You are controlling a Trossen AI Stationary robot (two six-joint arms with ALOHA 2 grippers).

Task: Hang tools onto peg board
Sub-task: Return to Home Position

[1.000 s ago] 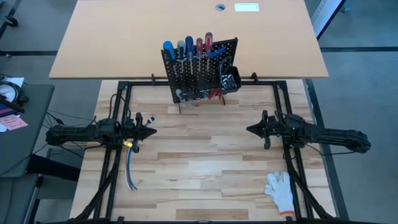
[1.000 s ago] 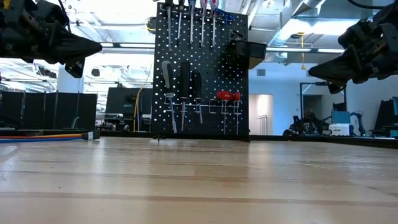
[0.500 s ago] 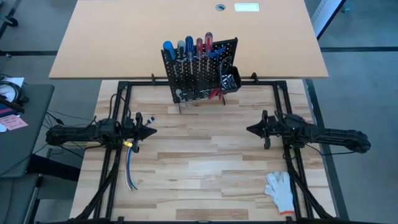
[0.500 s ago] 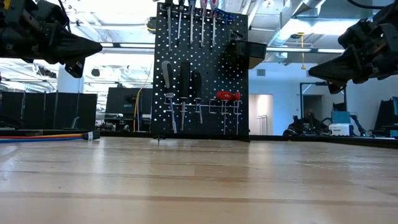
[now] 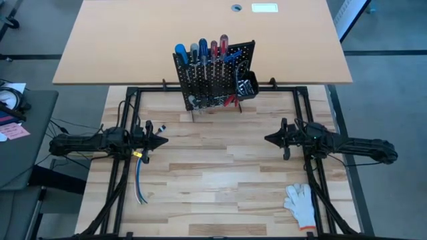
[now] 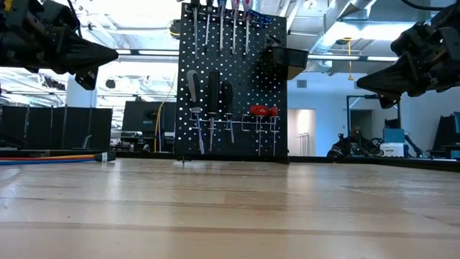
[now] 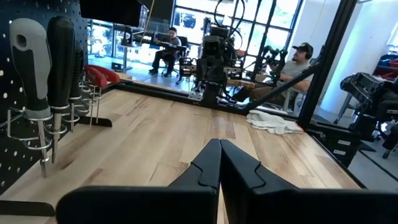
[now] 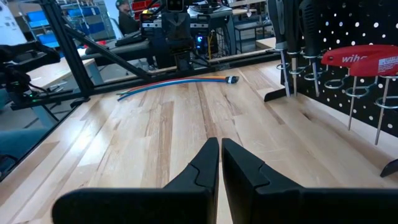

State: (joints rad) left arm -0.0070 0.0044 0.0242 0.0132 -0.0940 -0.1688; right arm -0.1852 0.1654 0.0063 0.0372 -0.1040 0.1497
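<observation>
The black peg board [image 5: 213,77] stands upright at the table's far middle. Several screwdrivers [image 6: 212,93] with blue, grey, red and black handles hang in its rings, red T-handled drivers [image 6: 263,111] hang beside them, and a small black bin [image 5: 245,85] holds metal bits. My left gripper [image 5: 165,141] hovers shut above the table's left side. My right gripper [image 5: 267,139] hovers shut above the right side. Both point toward the table's middle, clear of every tool; their fingertips [image 7: 219,144] [image 8: 220,142] lie together.
A bundle of coloured cables [image 5: 138,181] lies on the table at the near left. A white glove [image 5: 301,204] lies at the near right. A large tan tabletop [image 5: 200,37] stands behind the peg board. People sit in the room beyond the table.
</observation>
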